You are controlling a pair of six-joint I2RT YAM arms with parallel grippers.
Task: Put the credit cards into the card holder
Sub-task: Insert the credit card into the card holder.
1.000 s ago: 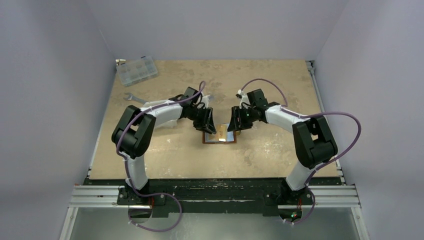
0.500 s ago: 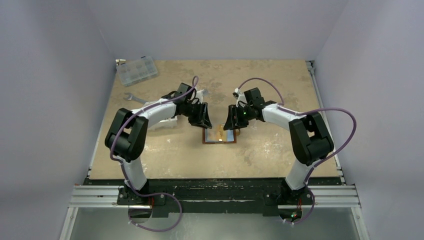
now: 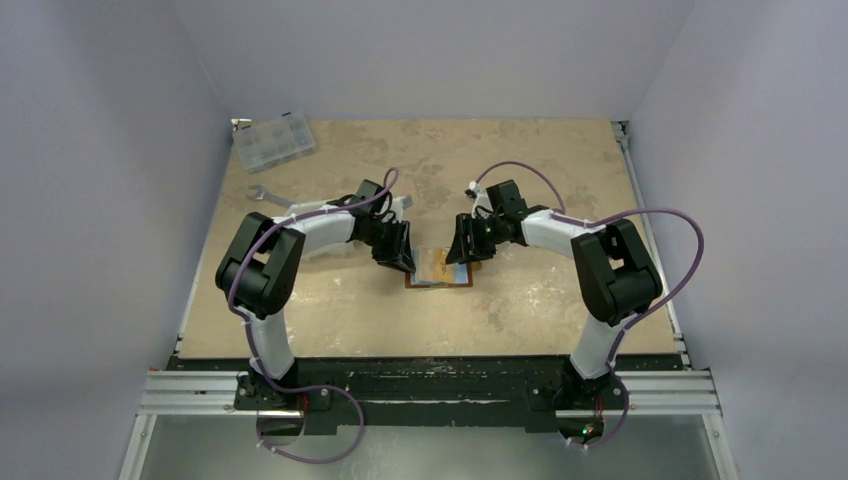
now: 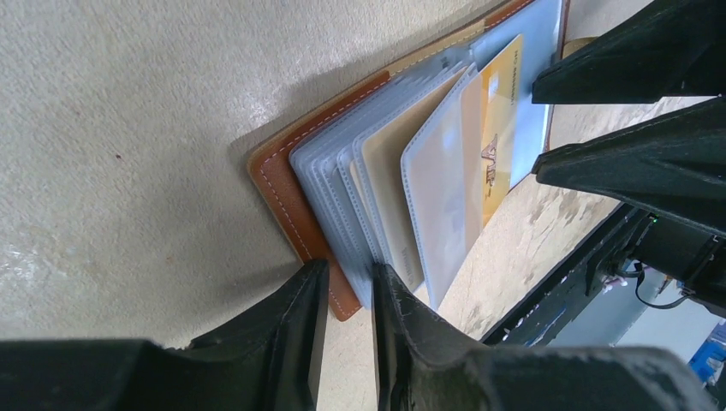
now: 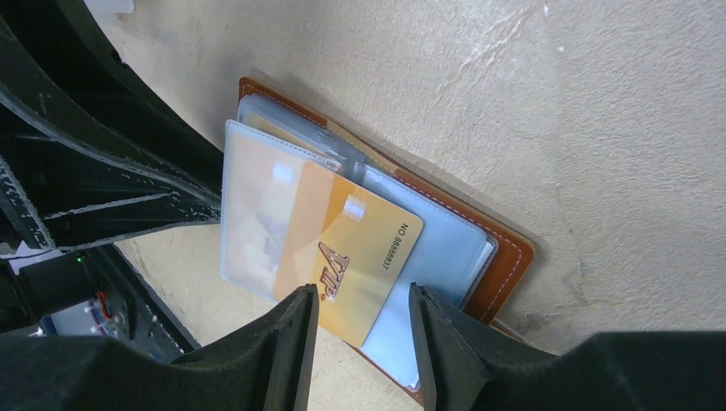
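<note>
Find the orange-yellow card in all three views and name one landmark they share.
Top external: orange-yellow card at the table's centre, on the open card holder.
Left wrist: orange-yellow card upper right of centre, partly behind a clear sleeve.
Right wrist: orange-yellow card at centre, sticking half out of the clear sleeve.
Shared landmark: the card holder's brown leather edge.

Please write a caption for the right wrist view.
Right gripper open at a gold card partly inside a clear sleeve of the card holder.
</note>
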